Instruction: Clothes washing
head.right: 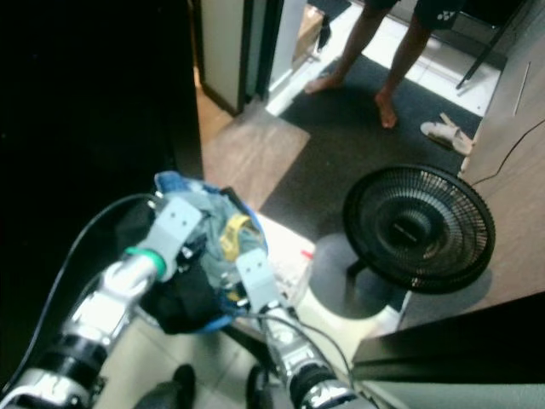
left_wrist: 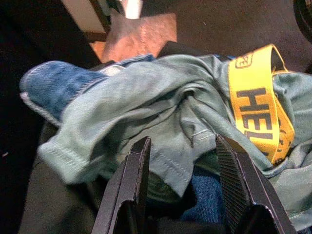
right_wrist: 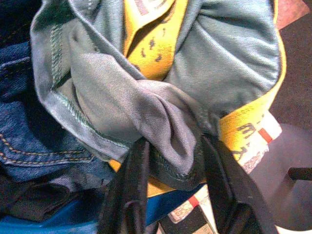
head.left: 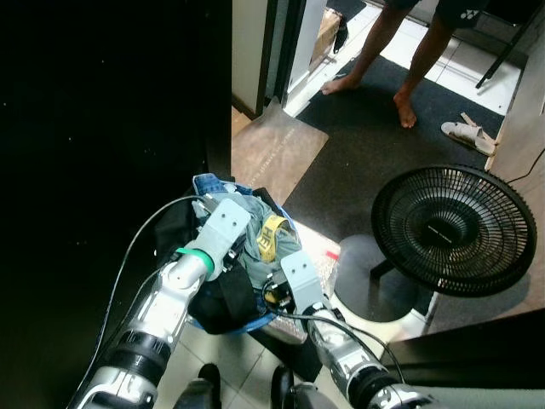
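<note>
A blue laundry basket (head.left: 207, 181) sits on the floor in front of me, heaped with clothes. On top lies a grey-green garment (left_wrist: 146, 97) with a yellow printed band (left_wrist: 253, 97). Blue denim (left_wrist: 53, 85) and black cloth (head.left: 226, 302) lie under it. My left gripper (left_wrist: 183, 140) hovers over the pile, its fingers open astride a green fold. At the basket's near right side, my right gripper (right_wrist: 174, 142) is open around a bunched fold of the grey-green garment (right_wrist: 170, 122).
A black floor fan (head.left: 456, 228) stands close on the right. A person's bare legs (head.left: 409, 68) stand on the dark mat (head.left: 375, 145) ahead, with sandals (head.left: 468, 132) nearby. A brown mat (head.left: 272, 153) lies beyond the basket. Deep shadow covers the left.
</note>
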Controlling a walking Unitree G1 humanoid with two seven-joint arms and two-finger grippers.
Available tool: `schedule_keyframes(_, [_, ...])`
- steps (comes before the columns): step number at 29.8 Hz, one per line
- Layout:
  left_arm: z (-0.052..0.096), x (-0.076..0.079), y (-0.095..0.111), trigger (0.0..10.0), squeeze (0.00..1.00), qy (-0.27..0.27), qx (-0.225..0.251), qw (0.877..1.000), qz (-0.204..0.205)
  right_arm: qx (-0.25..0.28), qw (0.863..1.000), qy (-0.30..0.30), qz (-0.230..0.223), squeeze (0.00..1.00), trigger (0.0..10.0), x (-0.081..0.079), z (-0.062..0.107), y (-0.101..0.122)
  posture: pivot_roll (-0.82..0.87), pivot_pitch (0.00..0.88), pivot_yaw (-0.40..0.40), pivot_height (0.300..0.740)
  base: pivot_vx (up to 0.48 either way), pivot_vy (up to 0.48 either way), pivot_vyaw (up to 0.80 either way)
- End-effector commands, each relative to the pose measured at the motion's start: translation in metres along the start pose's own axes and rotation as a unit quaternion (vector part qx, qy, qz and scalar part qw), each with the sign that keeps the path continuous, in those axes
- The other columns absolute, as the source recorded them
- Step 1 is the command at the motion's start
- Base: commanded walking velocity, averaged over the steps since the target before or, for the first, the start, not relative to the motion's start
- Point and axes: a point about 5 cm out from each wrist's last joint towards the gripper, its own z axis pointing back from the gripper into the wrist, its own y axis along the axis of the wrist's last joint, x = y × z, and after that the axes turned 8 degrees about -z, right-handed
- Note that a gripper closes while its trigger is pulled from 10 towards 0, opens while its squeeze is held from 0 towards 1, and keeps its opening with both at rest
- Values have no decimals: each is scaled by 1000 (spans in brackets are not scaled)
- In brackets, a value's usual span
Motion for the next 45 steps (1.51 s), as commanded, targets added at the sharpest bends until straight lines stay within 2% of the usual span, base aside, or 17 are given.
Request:
schedule_keyframes(1, [6,6,-8,10000,0,-5,-15,1000,13,-23,1000,-7,-10,0,0,0,5,-14,163,396,-32,740,0,0,0])
schedule_keyframes(15, [33,-16,-13,10000,0,47,-13,998,29,-10,1000,-16,-15,0,0,8,4,-9,177,376,-28,740,0,0,0])
schedule_keyframes(18, [49,-28,-16,10000,0,72,-20,997,28,33,999,-27,-33,0,0,16,1,7,179,360,-23,740,0,0,0])
schedule_keyframes(21, [52,-29,-16,10000,0,76,-21,996,28,43,998,-29,-37,0,0,18,0,11,179,360,-23,740,0,0,0])
schedule_keyframes(23, [55,-31,-15,10000,0,82,-19,996,30,78,995,-39,-48,0,0,25,-1,26,179,347,-20,740,0,0,0])
schedule_keyframes(24, [59,-33,-11,10000,0,88,-13,995,35,132,988,-50,-57,0,353,35,-3,49,176,330,-17,740,0,0,0])
schedule_keyframes(25, [63,-34,-8,10000,0,94,-5,995,40,185,979,-57,-65,0,9647,44,-3,73,168,311,-13,740,0,0,0])
schedule_keyframes(28, [65,-35,-6,10000,0,97,0,994,43,220,971,-61,-69,0,9647,49,-1,88,168,311,-13,740,0,0,0])
schedule_keyframes(30, [70,-35,4,10000,0,99,21,994,48,300,949,-75,-58,0,10000,66,7,129,151,263,-4,740,0,0,0])
schedule_keyframes(31, [70,-35,4,10000,0,99,21,994,48,300,949,-75,-58,0,10000,66,7,129,151,263,-4,740,0,0,0])
schedule_keyframes(32, [72,-36,12,10000,0,100,34,993,49,339,936,-82,-52,0,10000,75,14,149,148,248,0,740,0,0,0])
schedule_keyframes(33, [72,-36,12,10000,0,100,34,993,49,339,936,-82,-52,0,10000,75,14,149,148,248,0,740,0,0,0])
schedule_keyframes(34, [74,-36,18,10000,0,102,42,993,51,371,923,-84,-46,0,10000,81,21,166,145,227,6,740,0,0,0])
schedule_keyframes(37, [75,-36,27,10000,0,104,55,992,55,405,912,-50,-40,0,10000,77,34,182,136,198,18,740,0,0,0])
schedule_keyframes(43, [73,-35,35,10000,0,103,67,991,53,396,917,8,-38,0,10000,56,40,172,119,168,31,740,0,0,0])
schedule_keyframes(44, [75,-31,41,10000,0,87,80,992,46,372,927,12,-46,0,10000,50,40,154,111,160,34,740,0,0,0])
schedule_keyframes(45, [75,-31,41,10000,0,87,80,992,46,372,927,12,-46,0,10000,50,40,154,111,160,34,740,0,0,0])
